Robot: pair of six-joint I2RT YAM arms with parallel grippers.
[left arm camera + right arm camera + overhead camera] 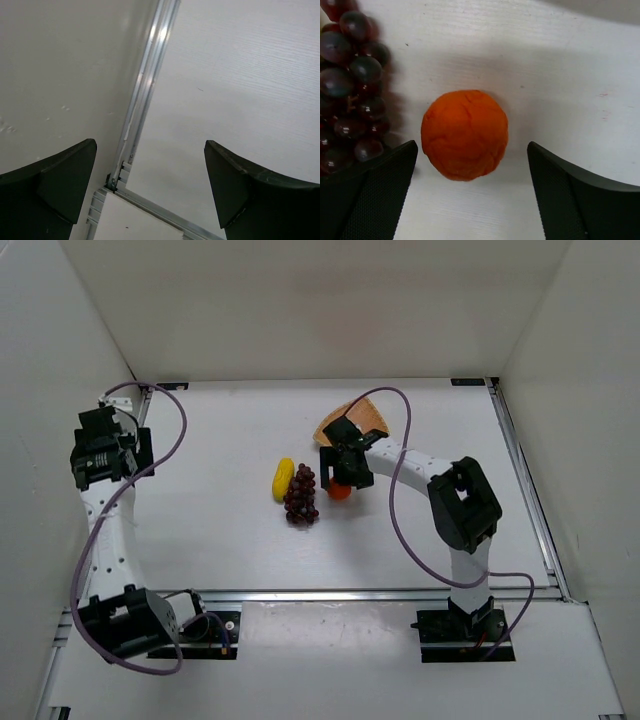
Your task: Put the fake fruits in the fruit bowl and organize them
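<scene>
The orange lies on the white table, right of the dark red-purple grape bunch and the yellow banana piece. My right gripper hovers open just above the orange. In the right wrist view the orange sits on the table between and just ahead of the two open fingers, not touched, with the grapes at the left. The wooden fruit bowl lies behind the right gripper, partly hidden by it. My left gripper is open and empty at the far left.
White walls enclose the table on three sides. A metal rail runs along the right edge and another along the left by the wall. Purple cables loop from both arms.
</scene>
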